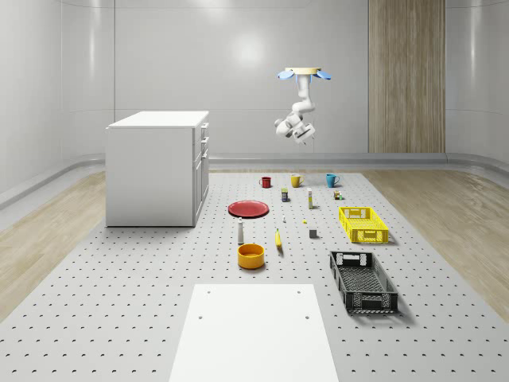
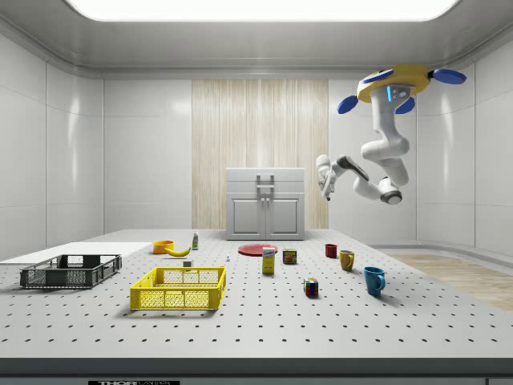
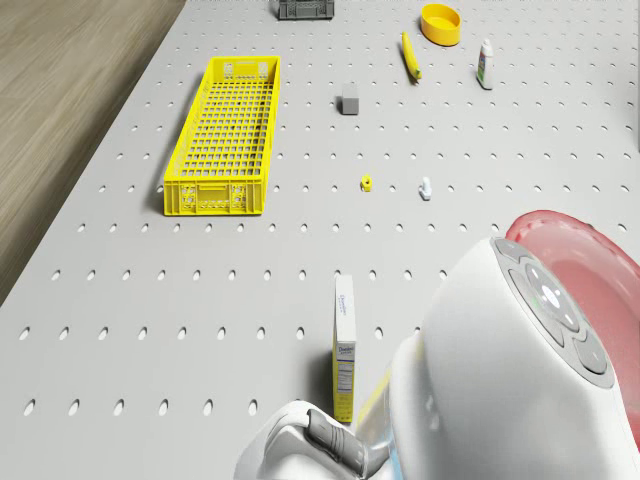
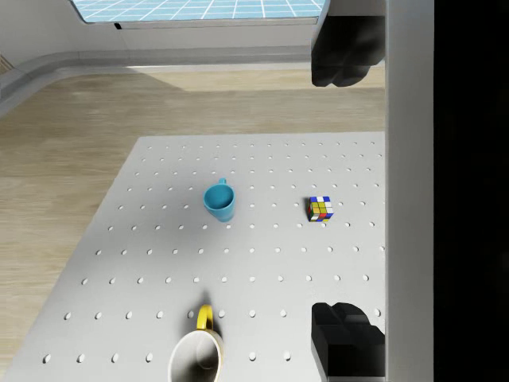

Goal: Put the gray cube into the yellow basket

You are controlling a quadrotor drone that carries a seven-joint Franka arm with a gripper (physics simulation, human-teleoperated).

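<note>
the perforated table (image 1: 119, 302) carries everything, with a white cabinet (image 1: 157, 167) at its far end on the whole-scene view's left. the drone (image 1: 305, 75) hovers high over the far end of the table, above the mugs, its white arm (image 2: 383, 156) folded beneath it. the gripper (image 4: 343, 191) hangs in the air well above the surface, its dark fingers (image 4: 347, 338) spread apart and holding nothing, looking down on a blue mug (image 4: 219, 200), a yellow mug (image 4: 197, 354) and a colour-puzzle cube (image 4: 320, 208). the yellow basket (image 3: 223, 134) lies lengthwise near the table's edge, a black basket (image 1: 363, 281) beyond it. the gray cube (image 3: 351, 100) sits on the table near the yellow basket, apart from it, well away from the gripper.
</note>
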